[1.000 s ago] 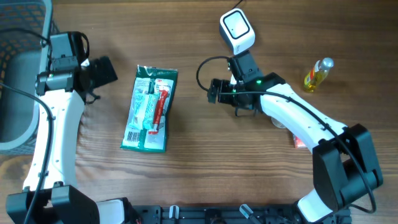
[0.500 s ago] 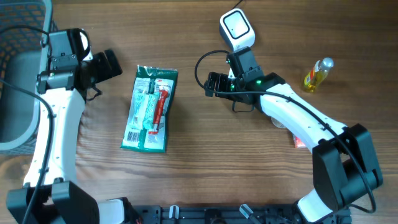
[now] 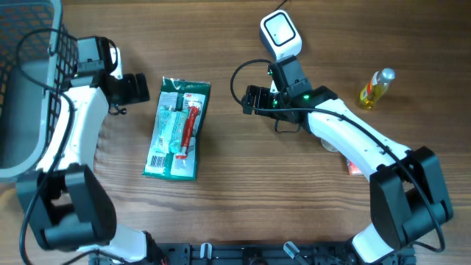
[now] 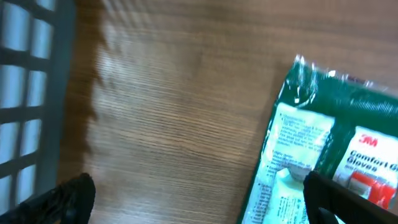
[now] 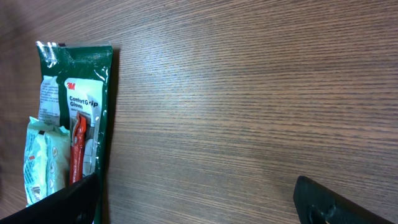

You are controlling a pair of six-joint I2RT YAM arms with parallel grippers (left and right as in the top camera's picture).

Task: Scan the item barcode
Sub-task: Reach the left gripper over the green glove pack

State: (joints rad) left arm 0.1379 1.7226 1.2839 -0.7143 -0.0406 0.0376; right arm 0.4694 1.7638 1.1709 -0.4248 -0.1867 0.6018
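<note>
Lying flat on the table (image 3: 243, 184) between left gripper (image 3: 140, 88) and right gripper (image 3: 249, 99), both spread wide and empty: light, floppy, slippery-looking Comfort Grip glove pack (image 3: 178, 129), probably best pinched along an edge.

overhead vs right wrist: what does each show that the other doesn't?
Overhead only: white scanner, yellow bottle, grey basket, left gripper. Right wrist only: the "Comfort Grip Gloves" print, close enough to read. Both: green glove pack, right gripper open with nothing between its fingers, wooden table.
</note>
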